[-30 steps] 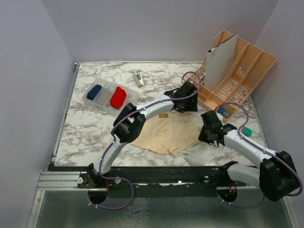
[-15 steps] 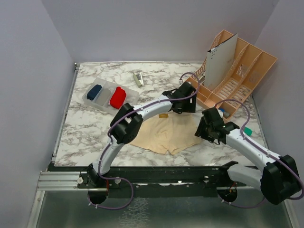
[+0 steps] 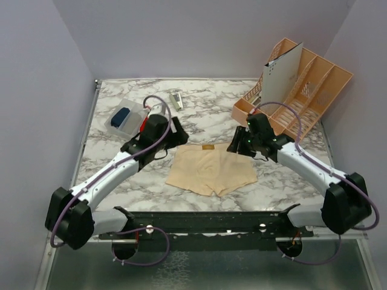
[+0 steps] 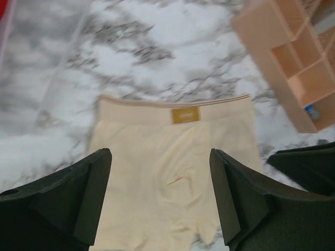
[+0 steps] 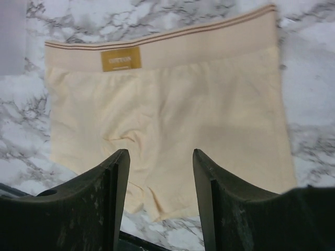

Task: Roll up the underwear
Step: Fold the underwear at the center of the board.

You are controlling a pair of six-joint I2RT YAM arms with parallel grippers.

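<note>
Flat peach-beige underwear (image 3: 211, 171): one. Clear tray (image 3: 112, 125): one, holding one navy bundle (image 3: 121, 116) and one red bundle (image 4: 2, 13), part hidden. Peach rack (image 3: 308, 90): one; white card (image 3: 279, 75): one; small grey object (image 3: 176, 100): one; robot arms (image 3: 109, 175): two.

The white-and-black left arm (image 3: 106, 176) is stretched forward and to the right from its base, and the white-and-black right arm (image 3: 305, 164) is reached forward and to the left. The black two-finger left end effector (image 4: 159, 152) is held wide open, its fingers spread well apart. The black two-finger right end effector (image 5: 160, 152) is likewise held open, its fingers parted and tilted downward.
</note>
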